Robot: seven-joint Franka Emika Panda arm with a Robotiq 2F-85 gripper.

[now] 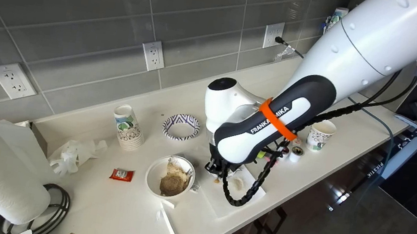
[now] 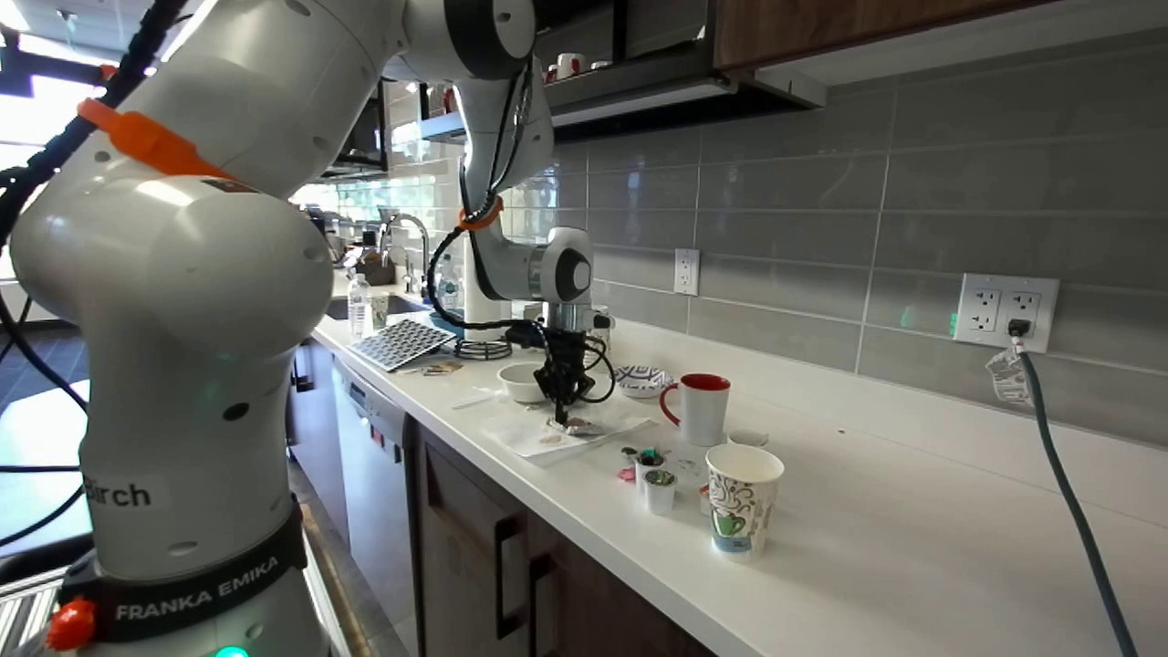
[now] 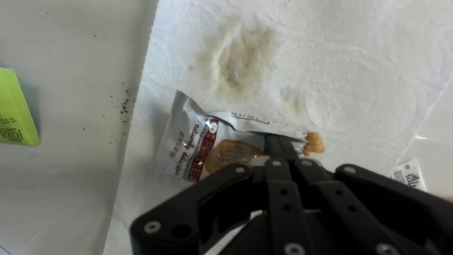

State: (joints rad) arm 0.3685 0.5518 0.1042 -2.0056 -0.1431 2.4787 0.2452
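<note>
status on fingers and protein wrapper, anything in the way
Fingers shut, at protein wrapper, hold unclear. Wrapper lying on paper towel. Nearby: brown piece at wrapper's end, salt packet.

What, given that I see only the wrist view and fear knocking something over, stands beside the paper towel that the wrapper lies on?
Observer: A white bowl: it stands by the paper towel on the side where you see the salt packet.
Operator: Is my gripper tilted?
Observer: Hardly, if at all: in an exterior view it points roughly straight down at the wrapper.
Operator: Any other obstacle?
Observer: Yes: in an exterior view a white mug, red inside, stands upright on the counter, apart from the gripper.
</note>
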